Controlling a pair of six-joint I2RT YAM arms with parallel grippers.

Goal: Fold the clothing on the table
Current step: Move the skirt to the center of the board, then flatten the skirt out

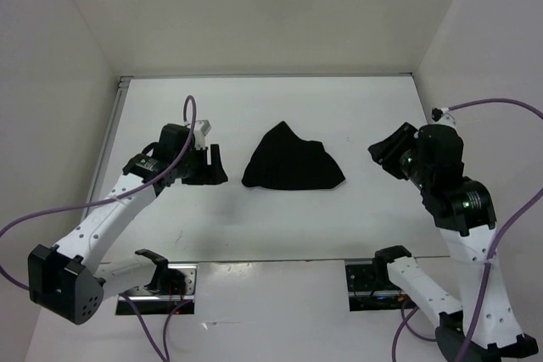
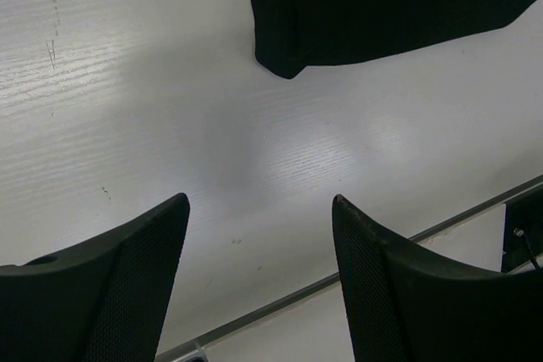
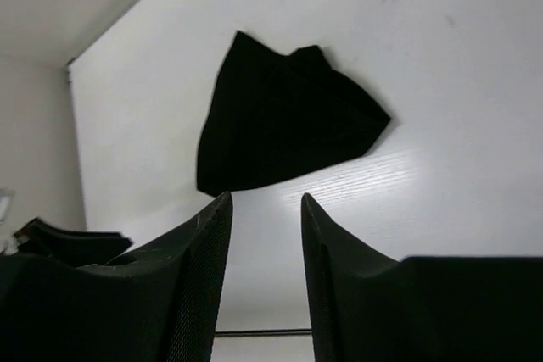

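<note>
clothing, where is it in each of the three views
Top external: clothing at the centre of the picture, whole.
Left wrist: clothing in the upper right, cut off by the top and right edges.
Right wrist: clothing just left of centre, whole.
Shared landmark: the white table it lies on, bare around it in every view.

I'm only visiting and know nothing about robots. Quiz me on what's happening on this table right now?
1. True or false: the left gripper is holding the clothing.
2. The right gripper is: A) open and empty, B) shut on the clothing, C) lifting a cup.
3. Fill in: the clothing lies in a heap on the white ____.
Key: 1 false; 2 A; 3 table.
</note>
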